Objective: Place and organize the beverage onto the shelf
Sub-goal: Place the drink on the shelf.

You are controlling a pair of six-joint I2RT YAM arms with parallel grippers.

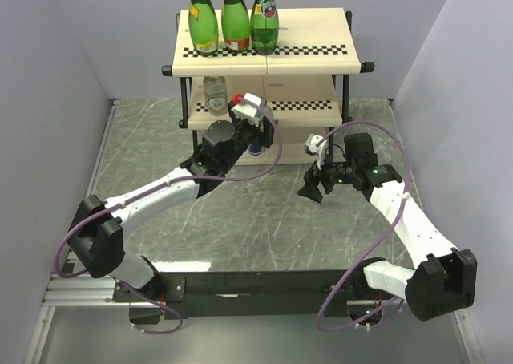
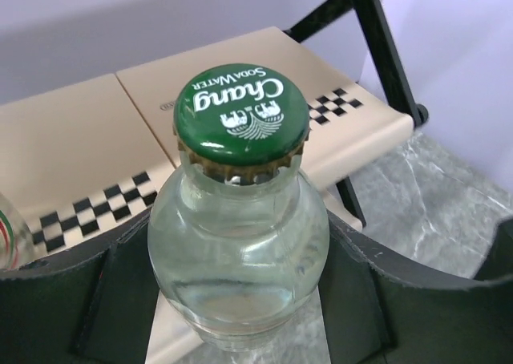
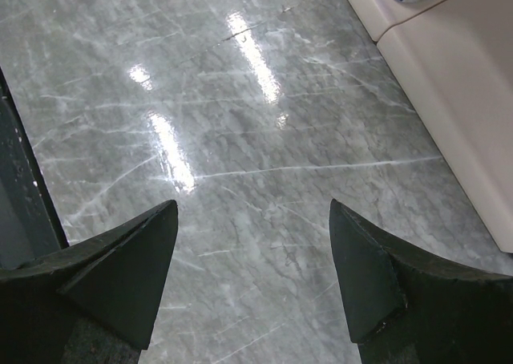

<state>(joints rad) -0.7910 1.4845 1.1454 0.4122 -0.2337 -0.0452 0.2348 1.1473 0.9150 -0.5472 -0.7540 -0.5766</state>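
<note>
Left gripper (image 2: 240, 316): closed around clear soda bottle (image 2: 239, 236), frame centre;
Right gripper (image 3: 253, 268): spread wide, nothing held, frame bottom;
Shelf (image 1: 313, 35): three green bottles (image 1: 235, 19) carried, top centre.

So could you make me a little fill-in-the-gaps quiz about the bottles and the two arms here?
1. The top board of the shelf carries ___ green bottles.
2. The left gripper is closed on a clear bottle whose cap is coloured ___.
3. The right gripper hangs open over the marble table, holding ___.
Missing words: three; green; nothing.
</note>
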